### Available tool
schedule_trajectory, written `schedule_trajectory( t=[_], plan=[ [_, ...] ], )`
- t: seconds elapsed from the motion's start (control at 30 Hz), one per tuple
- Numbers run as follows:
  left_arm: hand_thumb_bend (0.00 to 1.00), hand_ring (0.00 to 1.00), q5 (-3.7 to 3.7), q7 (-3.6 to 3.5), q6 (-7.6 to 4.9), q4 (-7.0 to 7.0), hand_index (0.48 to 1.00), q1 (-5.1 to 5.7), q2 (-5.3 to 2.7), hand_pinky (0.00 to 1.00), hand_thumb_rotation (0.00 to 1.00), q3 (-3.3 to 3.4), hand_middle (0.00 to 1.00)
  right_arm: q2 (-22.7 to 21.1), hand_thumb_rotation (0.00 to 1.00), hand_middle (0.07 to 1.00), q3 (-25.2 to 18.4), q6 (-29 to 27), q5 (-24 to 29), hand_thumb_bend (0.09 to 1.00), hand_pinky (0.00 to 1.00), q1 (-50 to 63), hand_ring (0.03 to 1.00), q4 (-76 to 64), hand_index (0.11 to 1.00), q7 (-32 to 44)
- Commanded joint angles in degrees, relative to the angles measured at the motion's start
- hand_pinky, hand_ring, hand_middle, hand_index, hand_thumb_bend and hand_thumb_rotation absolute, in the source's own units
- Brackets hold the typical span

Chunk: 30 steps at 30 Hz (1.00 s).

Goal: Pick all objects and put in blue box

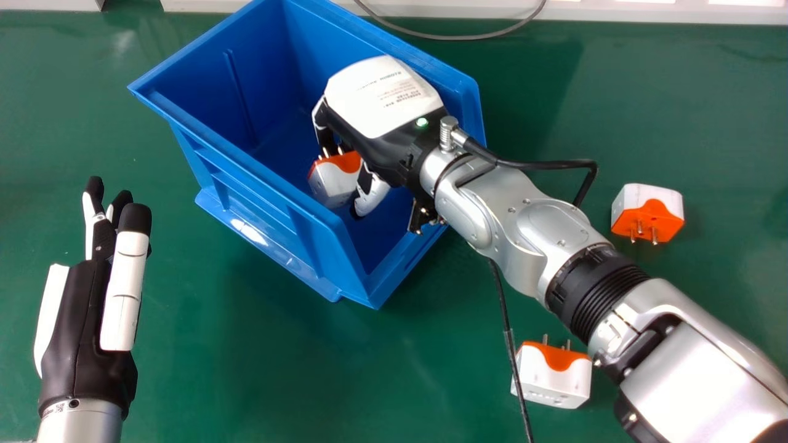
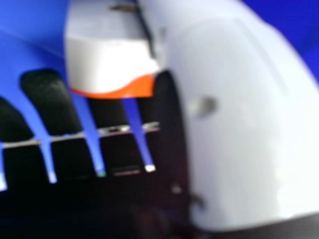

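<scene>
The right hand [image 1: 383,104] pinches a plug adapter [image 1: 335,184] between thumb and fingers inside the blue box [image 1: 277,203]; placing seems underway; next, fingers should open; the left hand's [image 1: 86,307] fingers lie straight.

small print [image 1: 397,92] on right hand [image 1: 378,117], not legible

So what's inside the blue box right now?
Inside the blue box is the right hand, curled round a white-and-orange plug adapter. The visible floor shows nothing else; whatever lies beneath the hand and adapter is covered.
</scene>
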Motion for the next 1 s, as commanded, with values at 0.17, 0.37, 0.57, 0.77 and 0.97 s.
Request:
schedule_trajectory(
  t=[0.17,0.37,0.57,0.77,0.97],
  plan=[
    [0.74,0.98,0.49,0.47,0.04,-1.34,0.983,-0.3,-0.14,0.93,1.0,0.07,1.0,-0.4,0.42,0.864,0.7,0.2,-0.4,0.527,0.67,-2.8,0.822,-0.4,0.837,-4.0],
    [0.73,0.97,0.61,0.55,0.18,-1.64,0.978,-0.41,-0.24,0.92,1.0,-0.11,1.0,-0.9,0.56,0.996,1.3,0.5,-0.6,0.538,0.82,-2.8,0.994,-1.3,0.984,-4.7],
    [0.72,0.97,0.55,0.44,0.06,-1.16,0.978,-0.76,-0.26,0.93,1.0,-0.09,1.0,-1.5,0.56,1.0,0.8,0.5,0.3,0.519,0.83,-2.6,1.0,-2.9,0.989,-3.5],
    [0.72,0.97,0.33,0.37,0.43,-1.4,0.978,-0.91,-0.34,0.93,1.0,-0.04,1.0,-3.4,0.56,1.0,0.1,1.0,0.8,0.498,0.84,-0.9,1.0,-7.7,0.992,-2.2],
    [0.72,0.97,-0.01,0.09,0.3,-0.81,0.98,-1.19,-0.29,0.93,1.0,0.23,1.0,-8.7,0.54,1.0,-2.4,3.2,1.4,0.433,0.84,4.9,1.0,-23.6,0.994,4.0]
  ],
)
